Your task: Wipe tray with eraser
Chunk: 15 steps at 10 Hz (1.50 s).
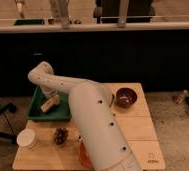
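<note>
The dark-green tray (38, 114) lies at the back left of the wooden table. The tan eraser (49, 104) is inside it, near the middle. My white arm reaches from the lower right up over the table and bends down into the tray. My gripper (53, 100) is at the eraser, at the arm's end just above the tray floor. The arm's elbow hides the tray's right part.
A dark red bowl (126, 96) sits at the table's back right. A white cup (26, 138) and a small dark cluster (61, 135) stand at the front left. An orange object (84, 155) is partly hidden under the arm. A dark counter wall stands behind the table.
</note>
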### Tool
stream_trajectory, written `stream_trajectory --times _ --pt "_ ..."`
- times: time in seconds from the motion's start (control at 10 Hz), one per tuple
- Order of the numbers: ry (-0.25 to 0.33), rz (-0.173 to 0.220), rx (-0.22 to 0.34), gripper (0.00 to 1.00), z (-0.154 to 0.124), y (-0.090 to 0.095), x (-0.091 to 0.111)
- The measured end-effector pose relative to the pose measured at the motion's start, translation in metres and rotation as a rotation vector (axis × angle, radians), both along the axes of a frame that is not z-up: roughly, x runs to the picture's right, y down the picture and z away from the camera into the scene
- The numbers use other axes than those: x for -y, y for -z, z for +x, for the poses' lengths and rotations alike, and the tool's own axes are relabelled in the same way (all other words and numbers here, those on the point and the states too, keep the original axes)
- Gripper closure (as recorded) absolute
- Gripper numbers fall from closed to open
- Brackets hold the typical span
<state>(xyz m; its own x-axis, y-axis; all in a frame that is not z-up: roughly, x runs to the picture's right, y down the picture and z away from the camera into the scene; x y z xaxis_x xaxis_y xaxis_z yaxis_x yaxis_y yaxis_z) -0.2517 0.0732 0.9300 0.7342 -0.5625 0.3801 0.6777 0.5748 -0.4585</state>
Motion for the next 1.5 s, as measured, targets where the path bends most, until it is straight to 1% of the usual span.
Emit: stream_trajectory --times 0.1,0.2,0.3,0.5,0.7,0.8,1.0,1.1,1.3,1.4,1.5 --pt "0.033 -0.016 0.023 1.0 -0.002 0.006 -0.011" --pt "0.051 -0.029 0.03 1.0 0.0 0.012 -0.018" --pt "0.075 -0.041 0.028 1.0 0.007 0.016 -0.025" --pt "0.094 -0.05 -0.001 1.0 0.026 0.016 -0.029" --pt "0.086 -0.043 -0.061 1.0 0.048 0.01 -0.022" --pt "0.08 -0.036 -0.084 1.0 0.054 0.007 -0.018" --pt "0.069 -0.011 -0.125 1.0 0.061 -0.004 -0.004" --pt "0.065 0.003 -0.132 1.0 0.057 -0.009 0.003" --pt "0.065 0.023 -0.129 1.0 0.046 -0.016 0.01" --pt "0.066 0.032 -0.114 1.0 0.038 -0.018 0.011" --pt "0.066 0.031 -0.096 1.0 0.032 -0.018 0.011"
